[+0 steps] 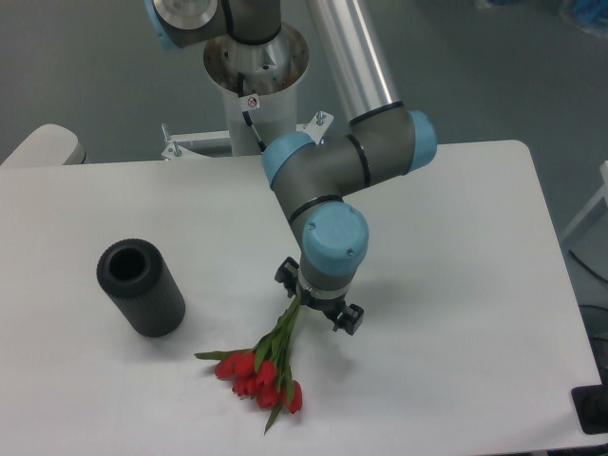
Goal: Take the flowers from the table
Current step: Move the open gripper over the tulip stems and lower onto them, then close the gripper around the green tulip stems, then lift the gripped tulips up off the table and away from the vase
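Note:
The flowers are a small bunch of red tulip buds with thin green stems and leaves. The buds lie near the front of the white table, and the stems run up and right under my wrist. My gripper points down over the stem ends. The fingers are wide open, so they do not close on the stems. The buds rest on the table.
A black ribbed cylinder with an open top stands on the left of the table, left of the flowers. The arm's base is mounted behind the table's far edge.

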Available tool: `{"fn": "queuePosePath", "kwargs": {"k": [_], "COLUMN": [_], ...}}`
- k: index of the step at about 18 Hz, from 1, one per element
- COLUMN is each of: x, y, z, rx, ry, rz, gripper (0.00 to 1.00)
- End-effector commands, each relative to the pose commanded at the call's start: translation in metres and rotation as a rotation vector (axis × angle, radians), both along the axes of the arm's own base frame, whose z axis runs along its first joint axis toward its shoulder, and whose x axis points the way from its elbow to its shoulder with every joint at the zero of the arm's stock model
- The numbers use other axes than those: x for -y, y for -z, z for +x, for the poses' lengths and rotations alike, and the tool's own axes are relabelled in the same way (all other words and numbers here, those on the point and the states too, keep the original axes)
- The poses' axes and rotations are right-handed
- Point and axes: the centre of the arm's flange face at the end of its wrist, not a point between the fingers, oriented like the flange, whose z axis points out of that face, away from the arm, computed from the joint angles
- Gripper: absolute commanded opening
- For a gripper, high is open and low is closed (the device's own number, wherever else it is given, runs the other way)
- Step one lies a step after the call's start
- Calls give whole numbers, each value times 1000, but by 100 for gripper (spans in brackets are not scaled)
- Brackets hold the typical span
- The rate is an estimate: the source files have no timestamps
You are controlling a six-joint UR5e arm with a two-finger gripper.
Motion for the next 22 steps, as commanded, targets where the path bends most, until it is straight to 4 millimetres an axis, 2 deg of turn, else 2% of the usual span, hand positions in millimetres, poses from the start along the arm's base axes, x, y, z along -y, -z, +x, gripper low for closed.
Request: {"fn": "queuePosePath", "kwargs": {"k": [4, 10, 11, 14, 15, 16, 22], "x": [4, -10, -10, -12, -12, -12, -16], "y": [19, 28, 29, 31, 31, 31, 18], "z": [22, 46, 46, 48, 48, 48, 37], "rx": [15, 20, 21, 18, 16, 14, -5], "ry": [14, -15, -17, -12, -10, -9, -6], "rz": [-22, -28, -29, -35, -36, -36, -14], "gripper": [100, 100, 97, 53, 41, 33, 25]}}
